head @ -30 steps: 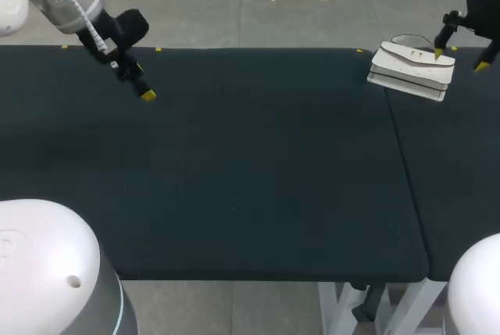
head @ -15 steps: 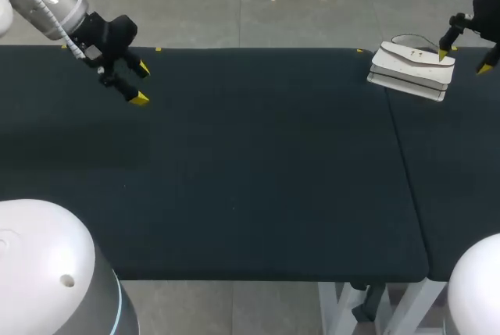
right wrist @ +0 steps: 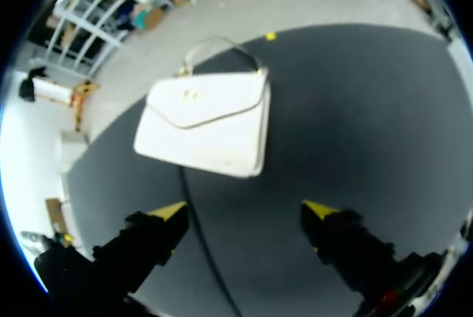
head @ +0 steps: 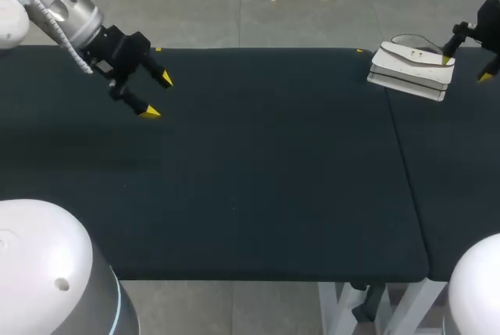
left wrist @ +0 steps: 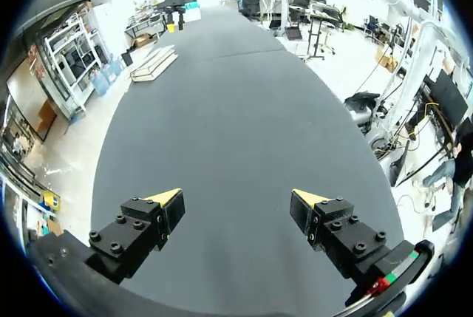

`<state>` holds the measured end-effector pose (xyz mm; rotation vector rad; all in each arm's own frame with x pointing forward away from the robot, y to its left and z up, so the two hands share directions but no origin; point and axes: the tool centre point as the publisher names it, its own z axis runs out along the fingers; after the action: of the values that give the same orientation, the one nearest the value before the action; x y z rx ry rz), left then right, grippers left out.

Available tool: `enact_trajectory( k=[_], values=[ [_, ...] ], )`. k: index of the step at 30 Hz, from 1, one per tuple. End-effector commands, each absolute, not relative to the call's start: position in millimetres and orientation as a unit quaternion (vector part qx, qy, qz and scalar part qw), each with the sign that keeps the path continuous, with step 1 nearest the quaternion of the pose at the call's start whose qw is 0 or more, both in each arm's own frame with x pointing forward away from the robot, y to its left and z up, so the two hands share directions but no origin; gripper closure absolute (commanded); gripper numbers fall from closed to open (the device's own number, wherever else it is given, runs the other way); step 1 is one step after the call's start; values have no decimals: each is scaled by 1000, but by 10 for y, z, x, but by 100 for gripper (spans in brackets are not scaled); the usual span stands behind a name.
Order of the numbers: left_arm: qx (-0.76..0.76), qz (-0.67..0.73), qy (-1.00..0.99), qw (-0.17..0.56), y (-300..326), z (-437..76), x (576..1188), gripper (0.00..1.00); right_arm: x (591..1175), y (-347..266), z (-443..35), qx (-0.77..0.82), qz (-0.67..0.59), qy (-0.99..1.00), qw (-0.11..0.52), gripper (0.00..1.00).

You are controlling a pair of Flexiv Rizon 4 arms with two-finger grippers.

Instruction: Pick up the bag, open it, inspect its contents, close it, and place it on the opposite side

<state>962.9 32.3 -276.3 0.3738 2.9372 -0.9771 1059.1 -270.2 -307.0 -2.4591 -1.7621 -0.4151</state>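
The white bag lies flat on the dark table, in the upper right of the head view, close to the far edge of the table. Its long axis goes almost from left to right in that frame, only a little turned. The flap is on top, and the thin handle curves out from the far long side.

The right gripper is just beside the right end of the bag, at the right edge of the frame. Its two fingers are spread wide and nothing is between them. In the right wrist view the bag is ahead of the yellow tips and somewhat toward one finger, not between them. The near long side of the bag faces the gripper and the handle is on the side away from it.

The left gripper is in the upper left of the head view, well apart from the bag. Its fingers are also spread and hold nothing.

So the right arm is clearly the nearer one. I judge that the pick-up is not yet done. The gripper must go down and close on the right end of the bag.
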Motion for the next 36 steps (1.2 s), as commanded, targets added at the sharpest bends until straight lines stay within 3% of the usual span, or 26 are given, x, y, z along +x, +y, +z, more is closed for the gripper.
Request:
enact_trajectory(
  k=[1,17,18,20,25,32,36],
  values=[
    [137,-310,940,-27,271,-2845,9726,0,10724,-2838,-3127,-808,-143,-568,60,0],
    [140,-308,940,-37,261,-2863,9725,0,11103,-2917,-3421,-855,-166,-479,107,1],
    [140,-308,940,-37,261,-2863,9725,0,11120,-2911,-3443,-858,-167,-473,110,9],
    [140,-308,940,-37,261,-2863,9725,0,11158,-2887,-3472,-861,-170,-466,114,12],
    [140,-308,940,-37,261,-2863,9725,0,11227,-2834,-3537,-864,-174,-455,125,36],
    [140,-308,940,-37,261,-2863,9725,0,11231,-2766,-3642,-868,-186,-438,141,44],
    [140,-308,940,-37,261,-2863,9725,0,11229,-2772,-3674,-871,-197,-426,146,43]
  ],
)
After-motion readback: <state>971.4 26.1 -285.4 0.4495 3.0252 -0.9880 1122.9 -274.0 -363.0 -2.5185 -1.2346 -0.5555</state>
